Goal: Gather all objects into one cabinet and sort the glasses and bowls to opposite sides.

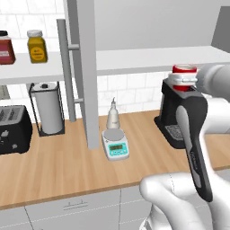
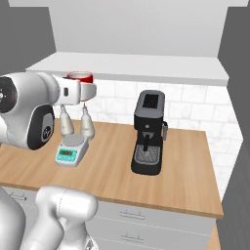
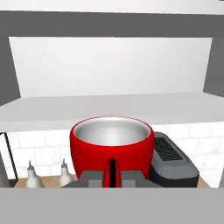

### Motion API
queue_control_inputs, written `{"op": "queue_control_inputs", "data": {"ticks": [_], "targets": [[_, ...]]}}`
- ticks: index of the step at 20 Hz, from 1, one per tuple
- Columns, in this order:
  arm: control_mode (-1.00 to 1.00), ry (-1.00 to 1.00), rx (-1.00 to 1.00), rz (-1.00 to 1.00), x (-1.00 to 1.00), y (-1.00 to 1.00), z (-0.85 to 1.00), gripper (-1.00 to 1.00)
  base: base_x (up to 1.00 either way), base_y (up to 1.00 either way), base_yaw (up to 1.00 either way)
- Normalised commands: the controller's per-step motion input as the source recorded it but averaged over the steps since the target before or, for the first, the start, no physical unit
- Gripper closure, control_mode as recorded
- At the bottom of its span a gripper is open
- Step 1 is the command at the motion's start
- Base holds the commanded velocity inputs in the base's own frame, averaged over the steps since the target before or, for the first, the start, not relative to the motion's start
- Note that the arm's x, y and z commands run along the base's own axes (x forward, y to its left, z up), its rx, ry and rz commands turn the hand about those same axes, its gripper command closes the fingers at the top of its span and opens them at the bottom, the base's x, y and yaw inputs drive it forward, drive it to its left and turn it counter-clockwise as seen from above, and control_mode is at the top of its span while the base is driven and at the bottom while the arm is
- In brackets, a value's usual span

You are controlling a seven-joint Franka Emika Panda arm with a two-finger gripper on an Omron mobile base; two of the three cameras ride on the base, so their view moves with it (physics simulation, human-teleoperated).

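fingers (image 3: pixel 112 173) clamped on red cup (image 3: pixel 111 146) handle, held upright above counter (image 2: pixel 185 171), cabinet shelf (image 3: pixel 109 111) at 12 o'clock, coffee machine (image 3: pixel 170 164) at 4.

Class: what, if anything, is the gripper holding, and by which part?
The gripper holds the red cup by its handle, one finger on each side.

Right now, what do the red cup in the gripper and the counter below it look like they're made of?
The red cup looks like glossy ceramic or plastic outside, with a pale, metal-like lining inside; the soft sheen leaves it open. The counter looks like light wood, judging by its warm tan colour and faint plank lines.
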Motion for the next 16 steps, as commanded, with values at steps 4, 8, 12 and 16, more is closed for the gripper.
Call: {"op": "queue_control_inputs", "data": {"ticks": [4, 8, 12, 16], "targets": [[-1.00, 0.00, 0.00, 0.09, -0.04, 0.00, -0.19, 1.00, 0.00, 0.00, 0.00], [-1.00, 0.00, 0.00, 0.07, -0.01, 0.00, -0.12, 1.00, 0.00, 0.00, 0.00], [1.00, 0.00, 0.00, 0.01, -0.01, 0.00, -0.05, 1.00, -0.05, 0.00, 0.00], [1.00, 0.00, 0.00, 0.00, 0.00, 0.00, 0.00, 1.00, -0.75, -0.11, 0.04]]}}
